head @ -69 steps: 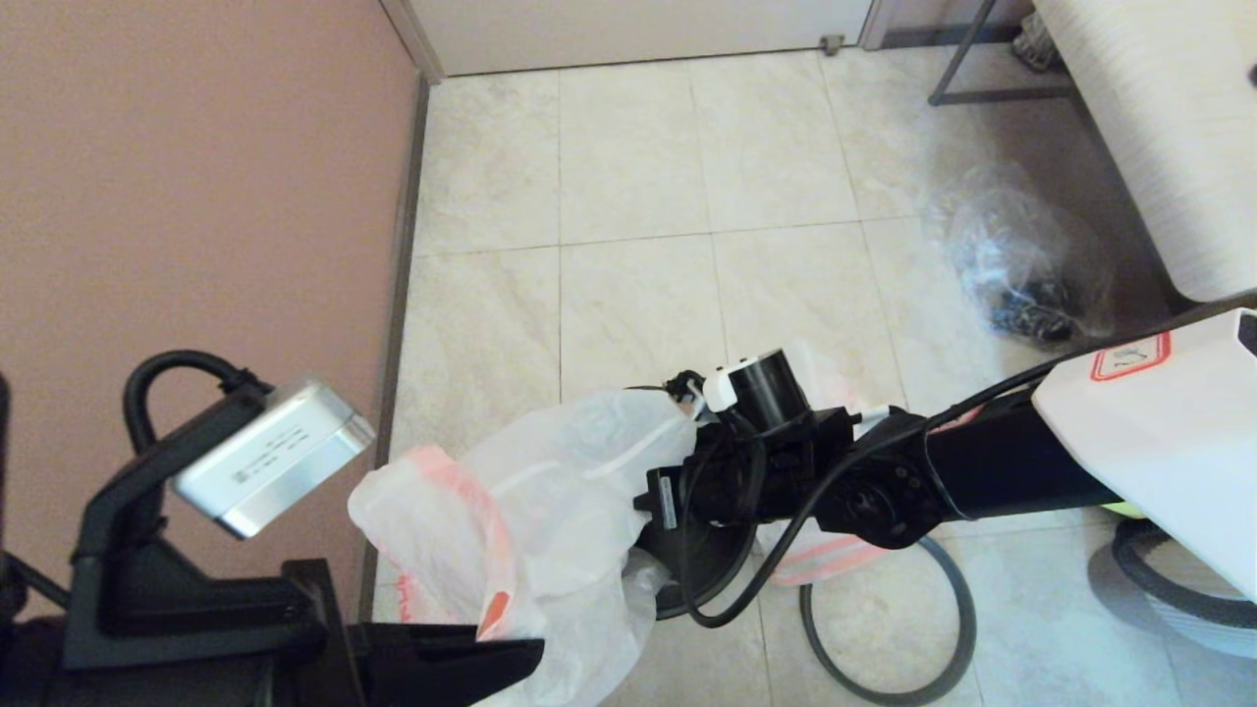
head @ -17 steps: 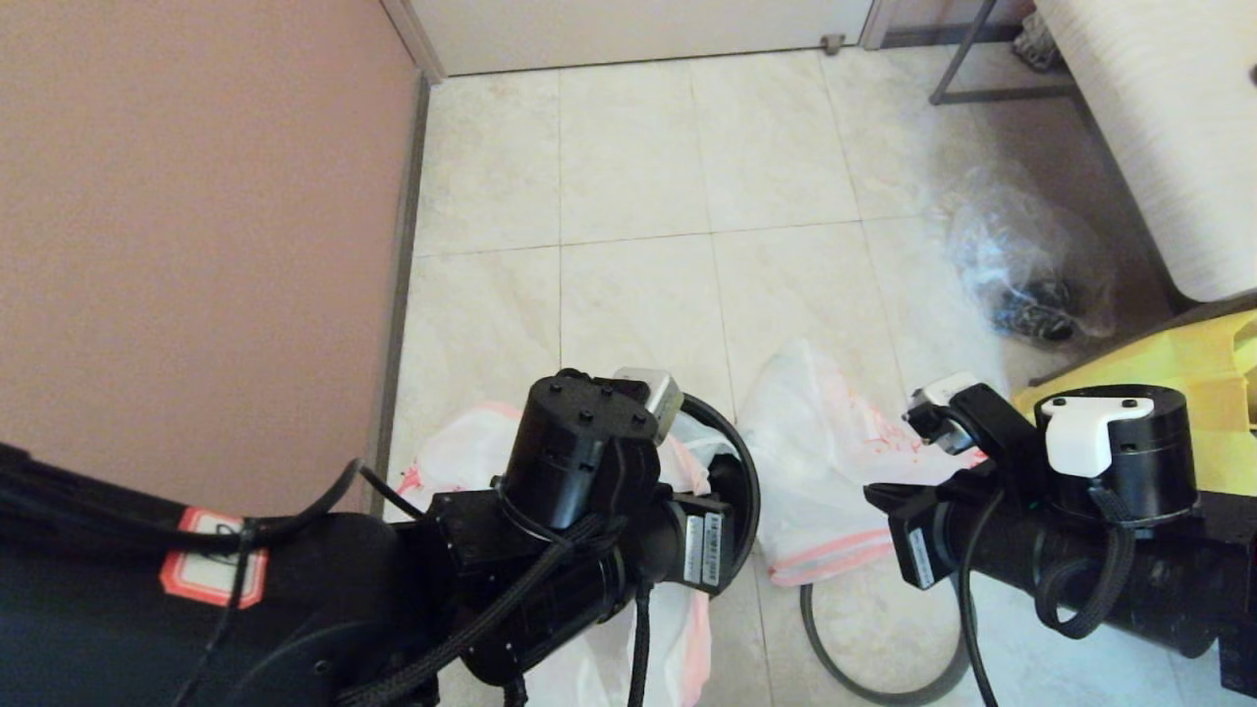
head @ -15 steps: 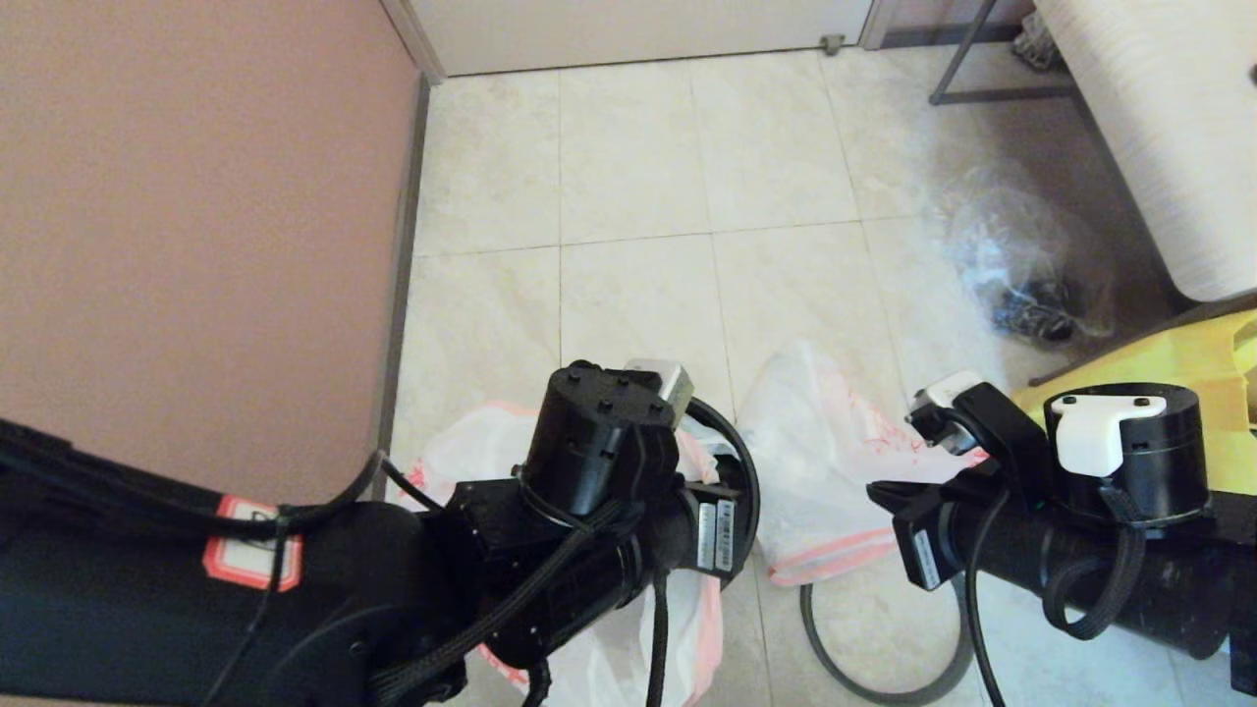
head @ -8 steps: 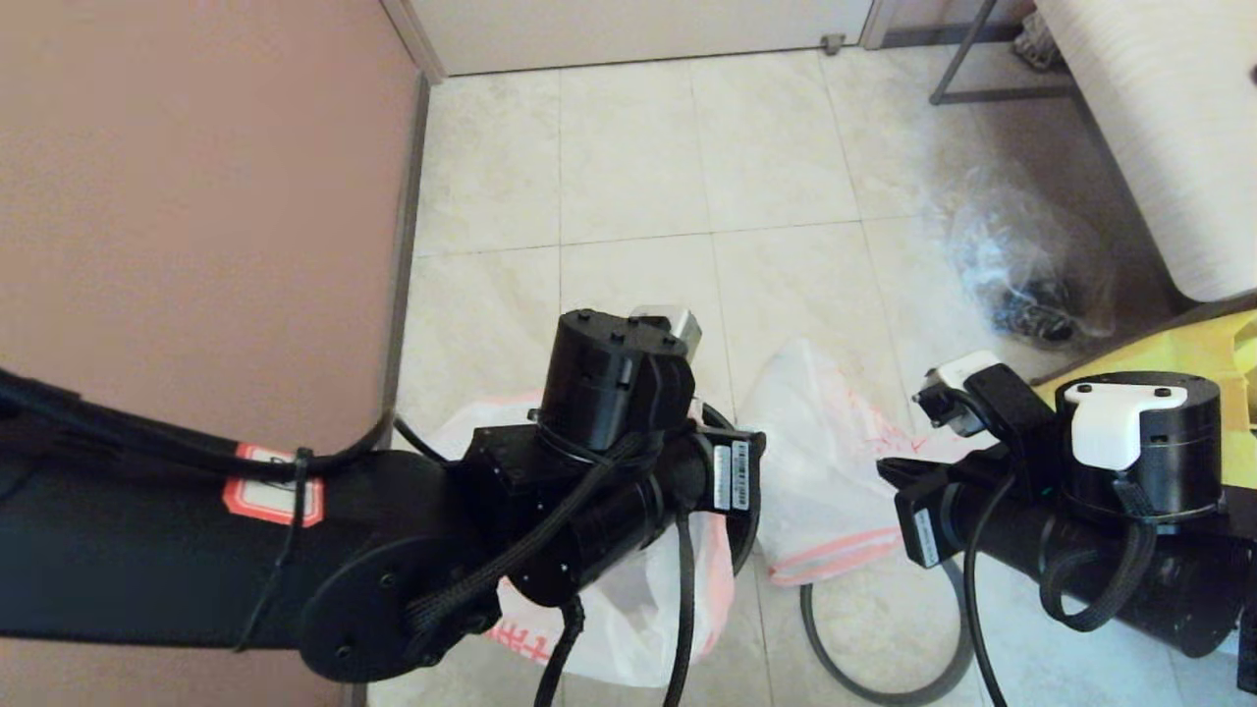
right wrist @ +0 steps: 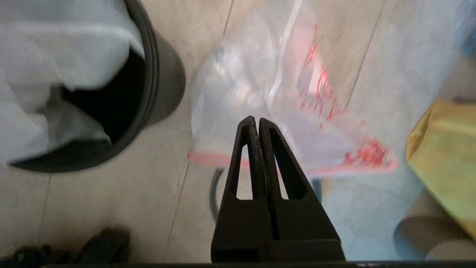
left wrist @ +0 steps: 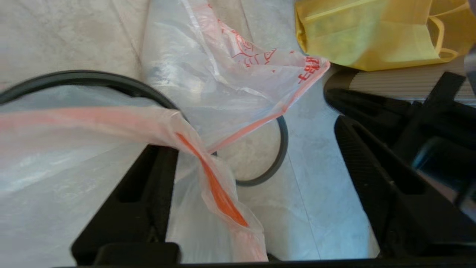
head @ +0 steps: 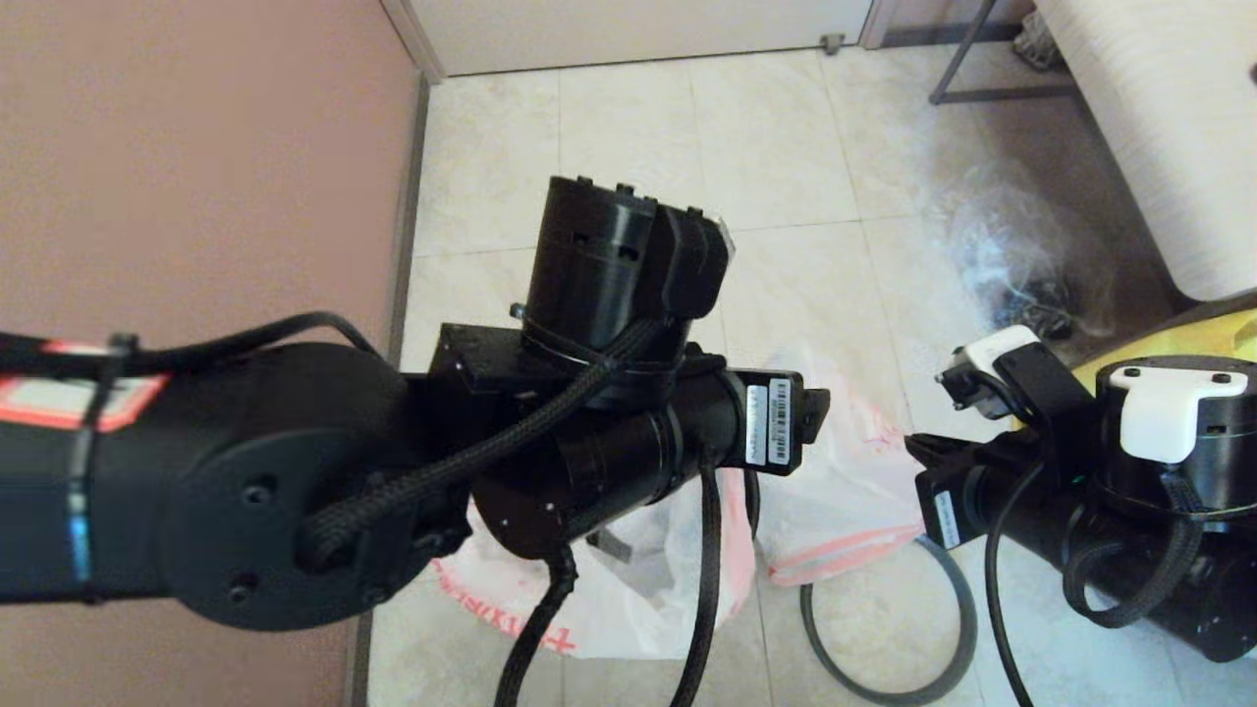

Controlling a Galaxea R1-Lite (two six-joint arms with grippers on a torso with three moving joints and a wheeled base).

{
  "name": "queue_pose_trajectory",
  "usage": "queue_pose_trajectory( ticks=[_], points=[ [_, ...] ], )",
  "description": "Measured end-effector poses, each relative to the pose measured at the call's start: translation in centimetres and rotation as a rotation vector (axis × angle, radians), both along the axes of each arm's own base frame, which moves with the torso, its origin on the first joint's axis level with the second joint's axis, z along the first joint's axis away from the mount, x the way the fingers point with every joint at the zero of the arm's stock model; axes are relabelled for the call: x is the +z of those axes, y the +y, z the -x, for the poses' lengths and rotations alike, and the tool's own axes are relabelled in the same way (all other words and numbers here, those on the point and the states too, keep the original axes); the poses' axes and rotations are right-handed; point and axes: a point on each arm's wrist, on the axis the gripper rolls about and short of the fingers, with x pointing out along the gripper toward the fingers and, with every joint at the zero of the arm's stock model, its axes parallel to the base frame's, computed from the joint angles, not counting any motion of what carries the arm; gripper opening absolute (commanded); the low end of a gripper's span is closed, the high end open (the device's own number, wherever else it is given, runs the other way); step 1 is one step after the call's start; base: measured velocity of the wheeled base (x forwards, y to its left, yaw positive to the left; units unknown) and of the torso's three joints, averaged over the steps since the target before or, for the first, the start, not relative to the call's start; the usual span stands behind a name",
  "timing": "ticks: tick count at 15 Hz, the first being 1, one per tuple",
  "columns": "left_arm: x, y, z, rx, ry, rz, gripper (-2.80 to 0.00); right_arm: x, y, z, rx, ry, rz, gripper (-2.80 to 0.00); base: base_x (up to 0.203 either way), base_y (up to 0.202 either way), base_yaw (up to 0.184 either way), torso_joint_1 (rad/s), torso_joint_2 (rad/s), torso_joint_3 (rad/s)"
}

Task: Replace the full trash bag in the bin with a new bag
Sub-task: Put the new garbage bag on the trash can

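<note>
Fingers: my left gripper gapes, new bag edge between | right gripper pinched empty | step: lining bin | next: hoop.

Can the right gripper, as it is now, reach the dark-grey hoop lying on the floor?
Probably yes. The right gripper, shut, hangs well above the hoop; only the flat red-printed bag covers part of it.

A yellow bag lies on the tiled floor.
</note>
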Motion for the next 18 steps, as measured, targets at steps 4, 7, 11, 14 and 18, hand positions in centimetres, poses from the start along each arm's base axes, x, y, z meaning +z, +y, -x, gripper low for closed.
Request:
queue_pose_trajectory(
  ticks=[4, 7, 11, 14, 18],
  points=[
    [2.6, 0.9, 3.5, -0.070, 0.019, -0.040, 0.00, 2.0, -0.1, -0.1, -0.008, -0.031, -0.017, -2.80, 0.000, 0.000, 0.000, 0.000, 0.00, 0.000],
    [0.8, 0.2, 2.7, -0.042, 0.090, -0.144, 0.00, 2.3, -0.6, 0.2, -0.017, -0.003, -0.052, -2.80, 0.000, 0.000, 0.000, 0.000, 0.00, 0.000],
    [0.5, 1.4, 3.3, -0.033, 0.223, -0.255, 0.00, 2.6, -1.7, 0.1, 0.013, 0.082, -0.158, -2.80, 0.000, 0.000, 0.000, 0.000, 0.00, 0.000],
    [1.7, 2.6, 4.3, -0.093, 0.346, -0.258, 0.00, 3.0, -2.0, 0.1, 0.017, 0.110, -0.227, -2.80, 0.000, 0.000, 0.000, 0.000, 0.00, 0.000],
    [2.0, 5.8, 4.4, 0.004, 0.347, -0.224, -2.80, 4.9, -1.6, 0.8, 0.047, 0.118, -0.263, -2.80, 0.000, 0.000, 0.000, 0.000, 0.00, 0.000]
  ],
)
